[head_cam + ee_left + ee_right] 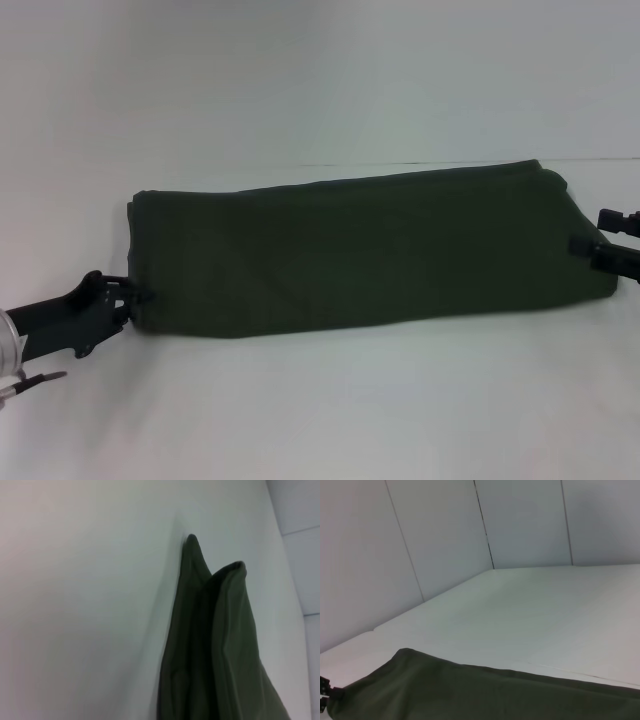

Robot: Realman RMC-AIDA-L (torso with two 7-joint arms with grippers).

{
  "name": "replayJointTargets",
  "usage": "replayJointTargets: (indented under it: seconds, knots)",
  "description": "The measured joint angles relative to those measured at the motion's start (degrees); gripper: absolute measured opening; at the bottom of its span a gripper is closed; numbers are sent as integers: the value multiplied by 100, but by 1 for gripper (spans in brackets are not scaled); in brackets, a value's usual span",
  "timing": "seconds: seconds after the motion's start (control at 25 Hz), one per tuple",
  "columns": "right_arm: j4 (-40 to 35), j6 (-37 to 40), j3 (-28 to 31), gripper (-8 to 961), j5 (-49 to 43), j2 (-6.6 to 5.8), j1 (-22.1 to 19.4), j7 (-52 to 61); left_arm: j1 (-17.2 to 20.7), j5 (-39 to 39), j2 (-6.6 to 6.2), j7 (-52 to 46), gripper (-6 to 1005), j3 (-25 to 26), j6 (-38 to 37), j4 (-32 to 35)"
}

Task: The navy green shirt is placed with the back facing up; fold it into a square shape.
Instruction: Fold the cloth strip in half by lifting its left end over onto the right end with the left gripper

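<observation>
The navy green shirt [360, 255] lies across the middle of the head view as a long folded band, running from the lower left up toward the right edge of the frame. Its fabric is dark olive, matte and plain, with no lettering showing. The upper edge is a smooth fold; the left end is squared off, and the right end tapers to a blunt corner low at the right. It rests on the white table [320, 410], which fills most of the frame.

The left end effector [132, 293] sits at the lower left of the frame, its dark fingers partly open and closing on the shirt's lower left corner. In the left wrist view the shirt [215, 645] shows as stacked layers, rising to a pointed corner against the pale table [75, 605].

The right end effector [592, 244] is at the right edge of the frame, touching the shirt's right end; it is open, not closed on the cloth. The right wrist view shows a shirt edge [470, 692] along the bottom.
</observation>
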State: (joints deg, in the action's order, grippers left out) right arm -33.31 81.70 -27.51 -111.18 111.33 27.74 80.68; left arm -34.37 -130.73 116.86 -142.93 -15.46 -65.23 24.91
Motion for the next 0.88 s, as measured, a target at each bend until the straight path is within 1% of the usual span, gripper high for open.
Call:
replayJointTargets:
  seconds: [0.08, 0.24, 0.36, 0.48, 0.88]
  knots:
    - [0, 1, 7, 767, 0, 0, -4, 0, 0, -31, 1, 17, 307, -54, 1, 33]
    - [4, 24, 60, 767, 2, 5, -10, 0, 1, -214, -3, -1, 87, -115, -23, 157]
    - [6, 29, 74, 767, 4, 24, -19, 0, 20, -289, -30, -11, 81, -116, -68, 276]
    - [6, 31, 101, 767, 7, 38, -21, 0, 36, -372, -86, -17, 74, -104, -109, 400]
    - [29, 50, 144, 768, 10, 61, -43, 32, -169, -1146, -375, -237, 65, -48, -379, 858]
